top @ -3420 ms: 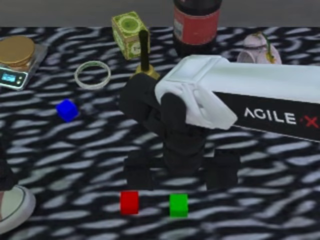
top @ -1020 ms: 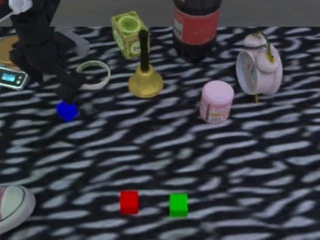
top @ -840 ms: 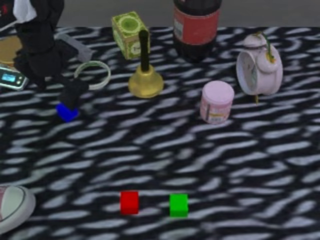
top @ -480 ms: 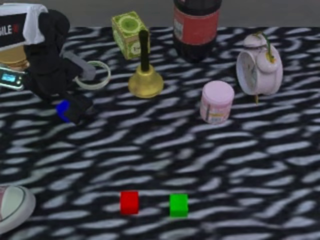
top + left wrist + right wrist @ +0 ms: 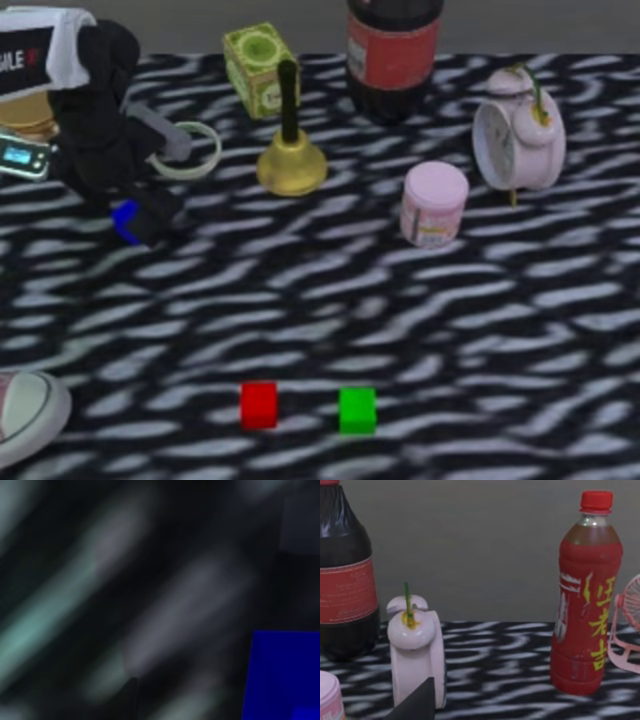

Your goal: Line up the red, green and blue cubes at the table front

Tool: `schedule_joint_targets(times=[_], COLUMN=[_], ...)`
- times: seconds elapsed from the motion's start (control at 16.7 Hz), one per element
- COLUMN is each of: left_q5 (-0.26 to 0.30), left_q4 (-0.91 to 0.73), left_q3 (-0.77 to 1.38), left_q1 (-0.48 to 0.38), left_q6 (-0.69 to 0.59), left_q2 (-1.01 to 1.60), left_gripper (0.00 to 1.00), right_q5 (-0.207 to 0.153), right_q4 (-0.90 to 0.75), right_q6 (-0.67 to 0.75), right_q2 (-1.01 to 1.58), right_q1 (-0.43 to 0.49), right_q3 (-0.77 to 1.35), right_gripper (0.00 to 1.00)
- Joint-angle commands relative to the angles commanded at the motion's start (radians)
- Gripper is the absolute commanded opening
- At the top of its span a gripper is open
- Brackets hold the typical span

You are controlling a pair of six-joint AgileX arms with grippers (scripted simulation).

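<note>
Over at the table's [image 5: 450, 330] left rear, the left gripper [image 5: 140, 218] sits low around the blue cube [image 5: 124, 221], which is mostly hidden beneath it; whether its fingers are spread or pinching the cube, I cannot tell; the red cube [image 5: 258, 405] and green cube [image 5: 357, 410] stand near each other at the front; a good grasp wants the cube centred between the fingers and squeezed squarely before lifting; the right arm is parked out of the top view
</note>
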Motion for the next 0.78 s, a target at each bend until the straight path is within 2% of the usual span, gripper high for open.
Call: schedule_joint_targets(times=[0.48,0.78], left_q5=[0.0,0.0], left_q4=[0.0,0.0], left_q3=[0.0,0.0], left_q1=[0.0,0.0], left_q6=[0.0,0.0], left_q2=[0.0,0.0], left_gripper=[0.02,0.0], right_q5=[0.0,0.0], right_q4=[0.0,0.0], right_q6=[0.0,0.0], right_q2=[0.0,0.0], right_q1=[0.0,0.0], right_q3=[0.0,0.0], right_gripper=[1.0,1.0])
